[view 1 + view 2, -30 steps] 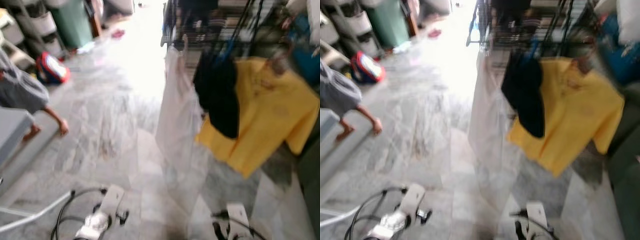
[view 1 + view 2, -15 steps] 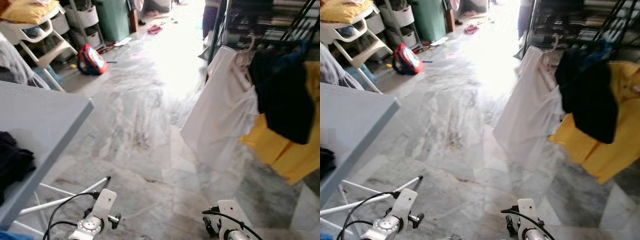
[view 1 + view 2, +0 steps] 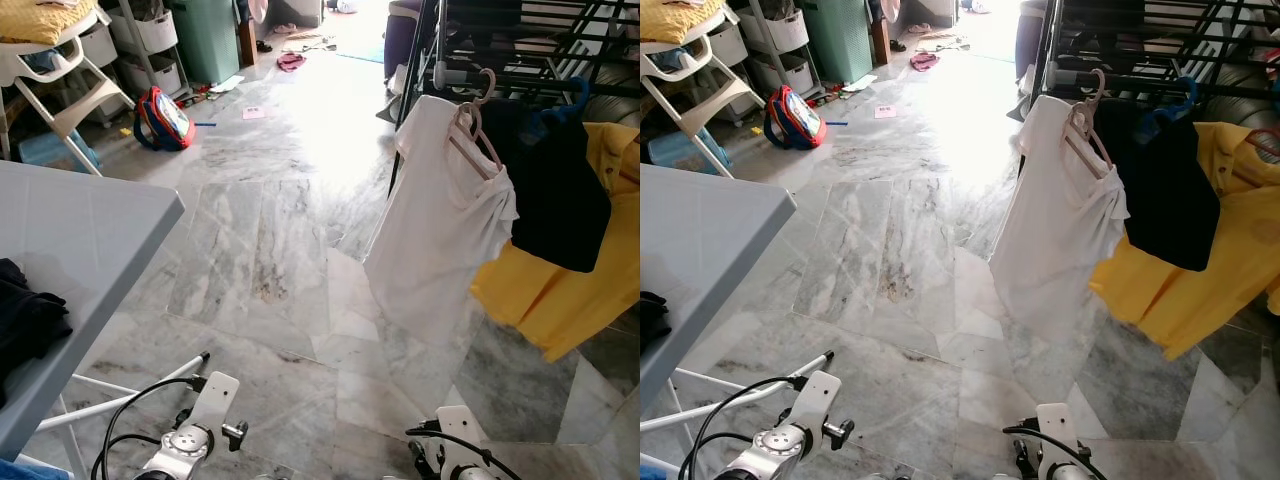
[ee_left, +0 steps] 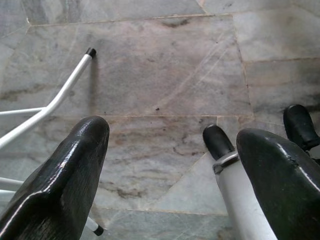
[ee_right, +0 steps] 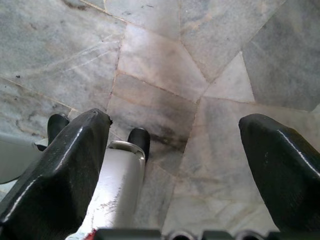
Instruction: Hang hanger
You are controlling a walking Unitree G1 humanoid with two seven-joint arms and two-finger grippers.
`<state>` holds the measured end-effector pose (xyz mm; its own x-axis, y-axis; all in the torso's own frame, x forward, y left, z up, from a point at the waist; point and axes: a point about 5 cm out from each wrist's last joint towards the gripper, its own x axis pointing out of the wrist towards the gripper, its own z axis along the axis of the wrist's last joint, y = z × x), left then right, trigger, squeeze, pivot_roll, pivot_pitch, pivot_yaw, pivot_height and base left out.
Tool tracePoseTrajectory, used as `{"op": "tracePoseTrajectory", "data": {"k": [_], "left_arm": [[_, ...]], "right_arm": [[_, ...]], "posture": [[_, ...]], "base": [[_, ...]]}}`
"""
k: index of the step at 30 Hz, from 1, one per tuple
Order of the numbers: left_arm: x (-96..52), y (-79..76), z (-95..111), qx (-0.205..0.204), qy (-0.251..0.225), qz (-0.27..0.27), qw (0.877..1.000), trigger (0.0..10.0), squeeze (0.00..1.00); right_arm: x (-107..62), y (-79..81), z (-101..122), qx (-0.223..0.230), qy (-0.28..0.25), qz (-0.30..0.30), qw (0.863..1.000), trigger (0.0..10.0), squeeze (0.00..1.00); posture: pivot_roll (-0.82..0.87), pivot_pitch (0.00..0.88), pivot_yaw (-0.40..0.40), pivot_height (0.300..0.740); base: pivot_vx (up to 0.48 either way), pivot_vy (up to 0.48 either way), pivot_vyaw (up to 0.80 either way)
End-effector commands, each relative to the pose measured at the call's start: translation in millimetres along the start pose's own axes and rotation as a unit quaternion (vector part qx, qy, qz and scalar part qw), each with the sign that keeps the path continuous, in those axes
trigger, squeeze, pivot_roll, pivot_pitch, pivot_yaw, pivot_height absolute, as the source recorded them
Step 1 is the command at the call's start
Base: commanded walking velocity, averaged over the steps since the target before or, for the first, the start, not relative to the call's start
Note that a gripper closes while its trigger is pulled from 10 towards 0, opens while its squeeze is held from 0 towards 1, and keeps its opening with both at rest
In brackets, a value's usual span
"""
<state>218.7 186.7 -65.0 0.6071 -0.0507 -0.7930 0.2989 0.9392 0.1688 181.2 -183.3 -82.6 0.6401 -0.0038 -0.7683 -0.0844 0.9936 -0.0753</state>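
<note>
While both arms hang low over the grey marble floor, neither is carrying anything. Seen from its wrist, the left gripper has its jaws spread wide with only floor tile and a white tubular desk leg between them; the right gripper is likewise spread and empty above the tiles.

Ahead and to the right stands a black metal drying rack. On its rail hangs a pale pink plastic hanger carrying a white short-sleeved shirt, its hook already over the bar. Just beside it hang a black garment on a blue hanger and a yellow shirt. To the left, the corner of a light grey desk holds a dark bundle of cloth at its near edge; whether another hanger lies in that bundle is hard to tell from here.

A hanger of this kind should be light and stiff, with smooth plastic that may slip in hard fingers, while the shirt on it is soft and will swing and shift the balance. The neck just below the hook looks the best place to pinch, leaving the hook free to catch the rail.
</note>
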Motion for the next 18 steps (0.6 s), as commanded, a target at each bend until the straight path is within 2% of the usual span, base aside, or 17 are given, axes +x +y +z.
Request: {"op": "tracePoseTrajectory", "data": {"k": [1,11,18], "left_arm": [[-0.1,-0.2,-1.1,-0.001,0.003,0.003,1.000,10.0,0.00],[0.0,-1.2,-1.2,0.000,0.003,-0.003,1.000,10.0,0.00],[-0.1,-0.3,-2.6,-0.001,0.009,0.005,1.000,10.0,0.00]], "right_arm": [[-1.0,-0.4,-4.0,-0.004,0.007,0.003,1.000,10.0,0.00],[-1.3,0.2,-4.8,-0.018,0.007,0.008,1.000,10.0,0.00],[-1.5,1.3,-5.0,-0.017,0.005,0.011,1.000,10.0,0.00]], "posture": [[-0.16,0.115,0.036,0.740],[-0.16,0.116,0.036,0.740],[-0.17,0.113,0.039,0.740]], "base": [[0.000,-0.255,0.00],[0.000,-0.341,0.00],[0.000,0.000,0.68]]}}
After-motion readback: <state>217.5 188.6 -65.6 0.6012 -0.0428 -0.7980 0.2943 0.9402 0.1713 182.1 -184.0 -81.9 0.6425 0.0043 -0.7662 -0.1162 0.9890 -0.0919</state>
